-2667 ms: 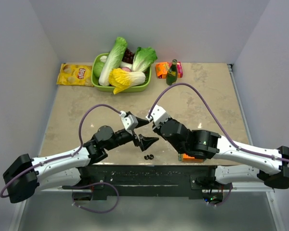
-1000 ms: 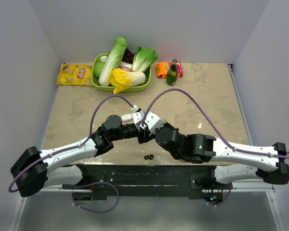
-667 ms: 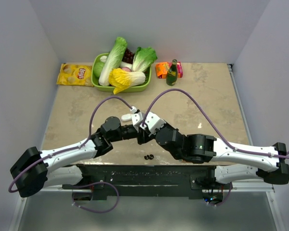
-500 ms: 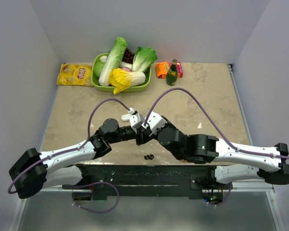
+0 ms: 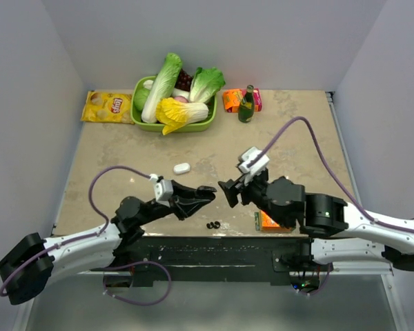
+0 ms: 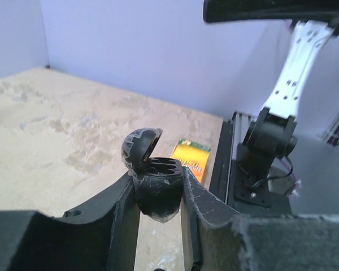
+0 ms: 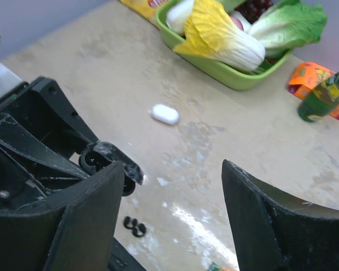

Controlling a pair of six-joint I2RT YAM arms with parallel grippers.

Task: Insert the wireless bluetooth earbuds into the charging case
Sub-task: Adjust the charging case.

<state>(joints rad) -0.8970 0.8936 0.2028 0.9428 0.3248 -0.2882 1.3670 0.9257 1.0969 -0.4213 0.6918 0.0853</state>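
Left gripper (image 6: 158, 185) clamps open black case (image 6: 157, 195), wells unreadable; right gripper (image 7: 172, 180) spread, empty; black earbuds (image 5: 212, 225) tiny on mottled beige table (image 5: 297, 138); grey walls (image 5: 228, 41).

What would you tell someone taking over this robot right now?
Left gripper: shut on the black case, lid flipped open, held off the table.
Right gripper: open, empty, close by.
Black earbuds: loose on the table near the front edge.
White case: closed, mid-table; no white earbuds in view.
Done: black case opened and held. Left: seat the black earbuds in it.
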